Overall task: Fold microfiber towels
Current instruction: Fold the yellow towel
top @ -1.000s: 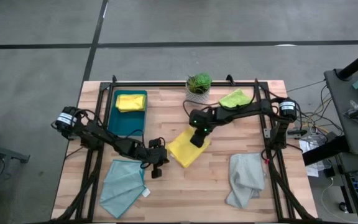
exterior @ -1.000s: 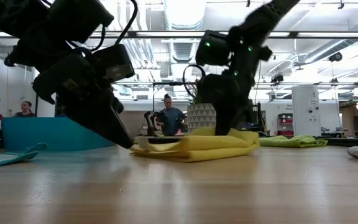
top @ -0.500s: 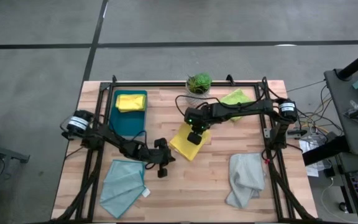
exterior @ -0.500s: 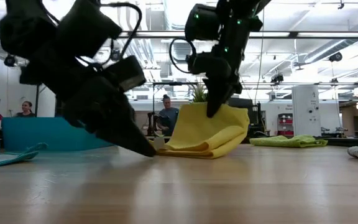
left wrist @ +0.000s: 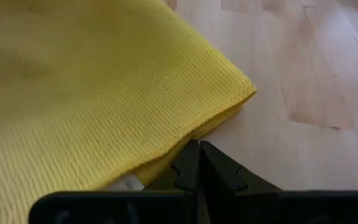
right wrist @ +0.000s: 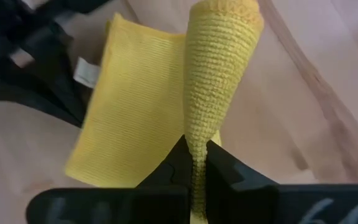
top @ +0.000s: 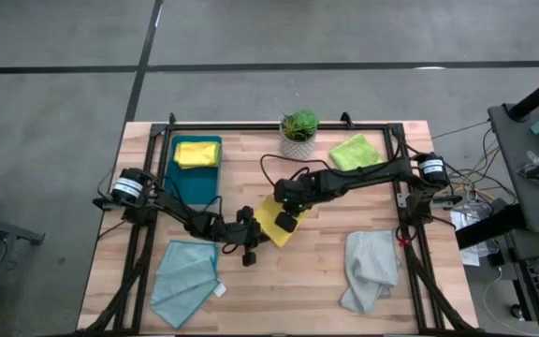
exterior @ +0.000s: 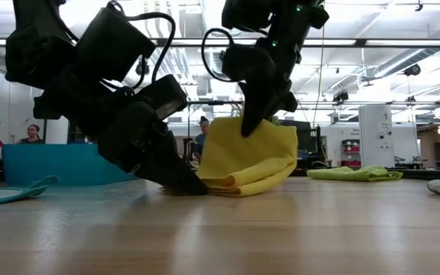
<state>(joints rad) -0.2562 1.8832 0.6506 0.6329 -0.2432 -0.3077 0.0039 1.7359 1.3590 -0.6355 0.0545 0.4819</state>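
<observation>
Wooden table (top: 298, 271) fills the middle of the high view; on it, just below centre, lies a yellow towel (top: 271, 217). Clenched on its raised edge, the right gripper (exterior: 249, 126) lifts a fold. At the towel's lower-left corner, the left gripper (top: 247, 245) presses down, fingers closed.

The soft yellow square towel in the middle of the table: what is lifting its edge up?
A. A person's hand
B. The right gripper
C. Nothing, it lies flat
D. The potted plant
B: the right gripper is shut on the raised edge of the soft yellow square towel, while the left gripper presses at its lower corner.
</observation>
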